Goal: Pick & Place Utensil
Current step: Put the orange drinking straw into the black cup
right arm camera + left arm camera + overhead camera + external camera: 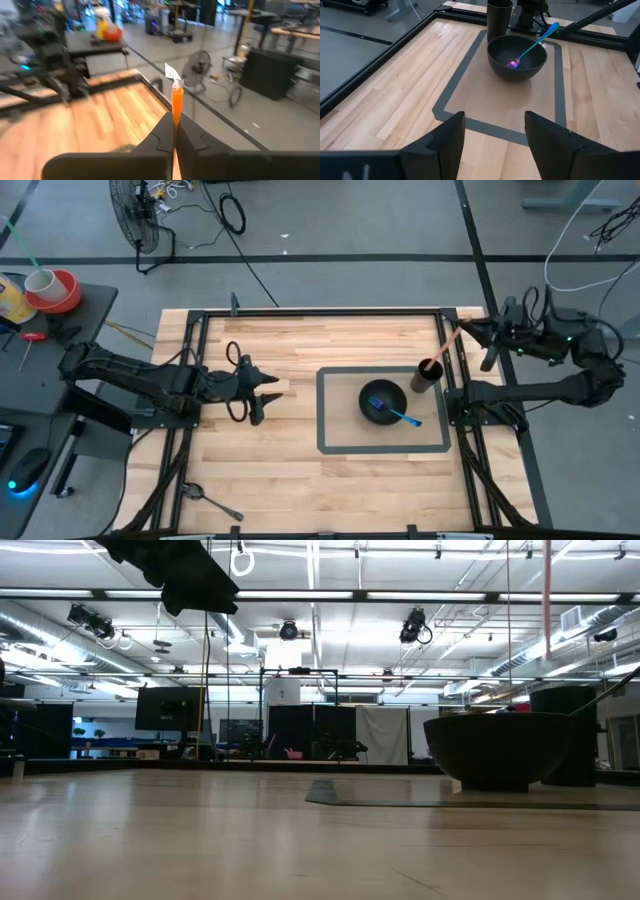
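Note:
A black bowl (372,392) stands inside the grey taped rectangle (322,410) and holds a blue fork (403,416) with pink tines; the left wrist view shows both the bowl (516,62) and the fork (535,42). A dark cup (427,377) stands behind the bowl. My right gripper (463,332), high at the table's far right corner, is shut on an orange utensil (446,348). My left gripper (270,392) hovers open over the table's left half, pointing at the bowl, with nothing between its fingers (447,145). My right gripper pinches the orange utensil's shaft (175,117) between its two shut fingers. The utensil lies along the fingers and sticks out past their tips, ending in a pale tip (172,73). It is lifted clear of the table, slanting toward the cup in the high view.
A metal utensil (214,502) lies on the wood near the table's near left corner. Black frame rails (320,311) run along the table's edges. Bare wood stretches between my left gripper and the taped rectangle.

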`<state>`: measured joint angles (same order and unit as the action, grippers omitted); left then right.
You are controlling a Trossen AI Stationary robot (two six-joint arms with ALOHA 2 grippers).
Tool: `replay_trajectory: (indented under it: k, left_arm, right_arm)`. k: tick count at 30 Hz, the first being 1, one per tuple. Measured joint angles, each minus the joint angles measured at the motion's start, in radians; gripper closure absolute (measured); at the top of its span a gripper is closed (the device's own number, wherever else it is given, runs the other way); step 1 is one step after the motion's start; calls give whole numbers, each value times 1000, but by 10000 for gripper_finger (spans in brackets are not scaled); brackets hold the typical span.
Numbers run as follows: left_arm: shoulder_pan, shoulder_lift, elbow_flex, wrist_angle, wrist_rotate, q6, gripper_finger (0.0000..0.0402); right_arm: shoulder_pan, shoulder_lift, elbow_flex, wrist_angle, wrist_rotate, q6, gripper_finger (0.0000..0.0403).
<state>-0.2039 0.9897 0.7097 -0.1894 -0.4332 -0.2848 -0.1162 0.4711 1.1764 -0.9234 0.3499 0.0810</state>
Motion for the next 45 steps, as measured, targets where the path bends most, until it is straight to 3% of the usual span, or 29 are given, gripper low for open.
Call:
replay_trajectory:
  k: [10, 21, 28, 33, 45]
  left_arm:
    - [0, 0, 0, 2, -6, 0, 193]
    - [0, 0, 0, 2, -30, 0, 193]
    - [0, 0, 0, 2, -31, 0, 193]
    - [0, 0, 0, 3, -34, 0, 193]
    - [0, 0, 0, 5, -34, 0, 193]
  right_arm:
    - [0, -116, -173, 2, 37, -14, 394]
    - [0, -128, -443, 63, 80, 75, 394]
    - [-1, -142, -432, 111, 88, 113, 394]
    - [-1, -145, -432, 8, 83, 158, 384]
    - [-1, -134, -431, -43, 32, 251, 307]
